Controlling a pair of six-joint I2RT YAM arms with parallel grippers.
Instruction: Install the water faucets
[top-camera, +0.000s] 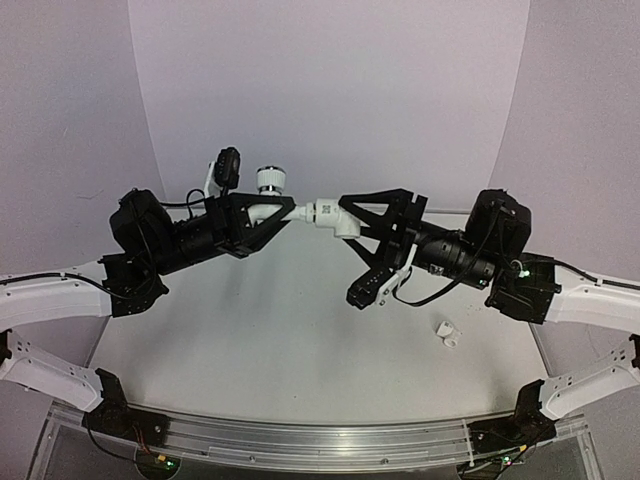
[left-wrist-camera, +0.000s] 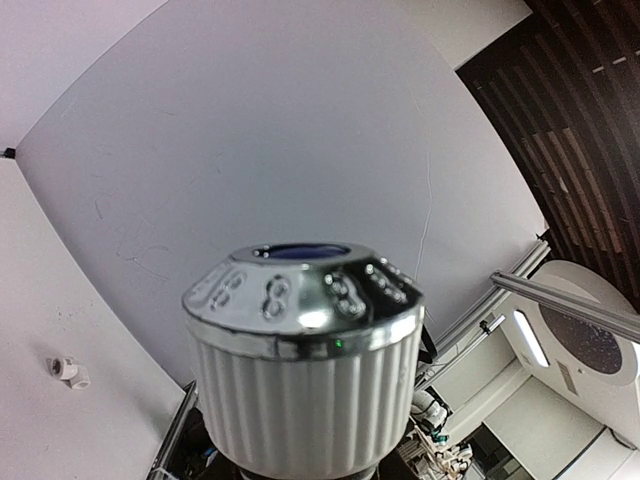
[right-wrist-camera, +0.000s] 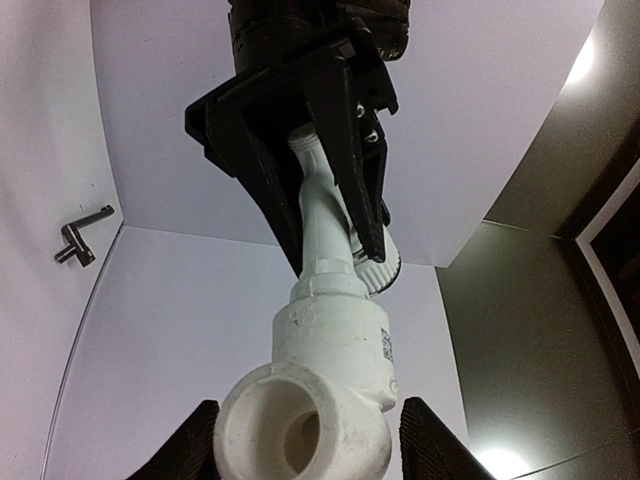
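Observation:
A white water faucet (top-camera: 272, 205) with a ribbed round knob (top-camera: 270, 179) hangs in mid-air, my left gripper (top-camera: 288, 213) shut on its body. In the left wrist view the knob (left-wrist-camera: 300, 360) fills the lower middle and hides the fingers. The faucet's stem (right-wrist-camera: 325, 215) enters a white elbow fitting (right-wrist-camera: 330, 380). My right gripper (right-wrist-camera: 310, 448) has its two pads against the elbow's sides. The elbow (top-camera: 336, 220) sits between both arms in the top view. A small white fitting (top-camera: 447, 335) lies on the table at the right.
A dark metal crank-shaped bar (right-wrist-camera: 82, 238) lies far off on the white table in the right wrist view. The small white fitting (left-wrist-camera: 68, 372) also shows at the left wrist view's left edge. An aluminium rail (top-camera: 300, 440) runs along the near edge.

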